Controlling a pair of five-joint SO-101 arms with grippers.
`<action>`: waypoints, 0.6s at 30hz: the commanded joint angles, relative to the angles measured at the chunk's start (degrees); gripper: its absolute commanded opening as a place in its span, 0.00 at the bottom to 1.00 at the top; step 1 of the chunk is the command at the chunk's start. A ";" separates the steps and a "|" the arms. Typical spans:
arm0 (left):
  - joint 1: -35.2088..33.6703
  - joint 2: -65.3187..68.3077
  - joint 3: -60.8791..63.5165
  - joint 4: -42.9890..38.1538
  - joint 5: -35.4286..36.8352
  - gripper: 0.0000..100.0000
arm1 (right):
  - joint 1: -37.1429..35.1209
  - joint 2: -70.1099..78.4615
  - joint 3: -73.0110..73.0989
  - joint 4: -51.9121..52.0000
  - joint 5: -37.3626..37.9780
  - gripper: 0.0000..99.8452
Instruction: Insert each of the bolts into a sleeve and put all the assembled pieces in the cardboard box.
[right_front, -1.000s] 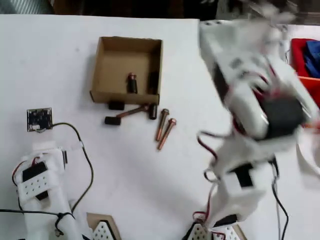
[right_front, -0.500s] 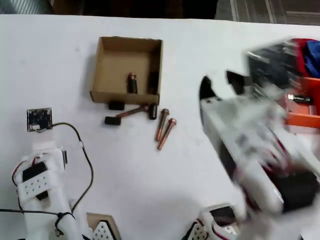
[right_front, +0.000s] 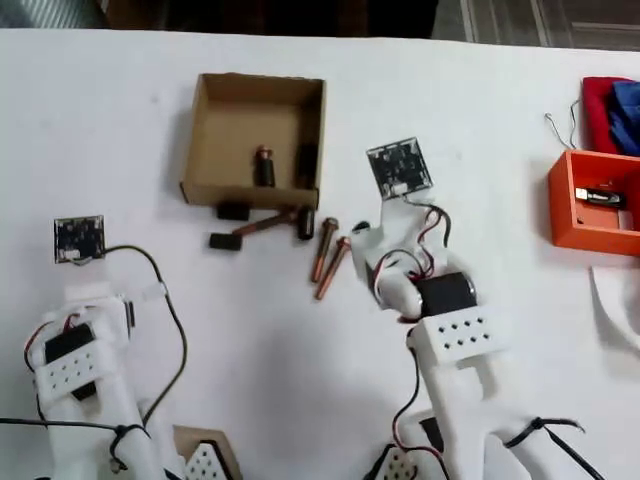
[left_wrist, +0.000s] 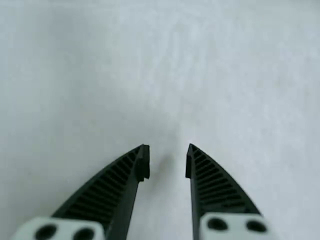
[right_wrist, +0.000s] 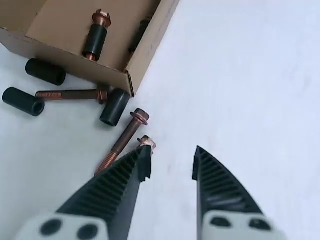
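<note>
The right claw (right_wrist: 170, 161) is open a little and holds nothing. It hangs low just past the cardboard box (right_wrist: 75, 61) corner. Two loose bolts (right_wrist: 125, 136) lie beside one finger. A third bolt (right_wrist: 70, 94) and three black sleeves (right_wrist: 45, 71) lie along the box's front wall. Two joined pieces sit inside. The left claw (left_wrist: 166, 161), also open a little, is over bare table (left_wrist: 160, 60).
</note>
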 joint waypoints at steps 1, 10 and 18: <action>-0.53 -0.53 -0.22 -0.88 0.00 0.15 | -0.04 -1.71 0.26 -1.89 -0.09 0.13; -0.53 -0.53 -0.22 -0.88 0.00 0.15 | -1.45 6.64 -0.18 -6.81 -0.09 0.23; -0.53 -0.53 -0.22 -0.88 0.00 0.15 | -4.79 24.22 -11.52 -8.40 -10.11 0.24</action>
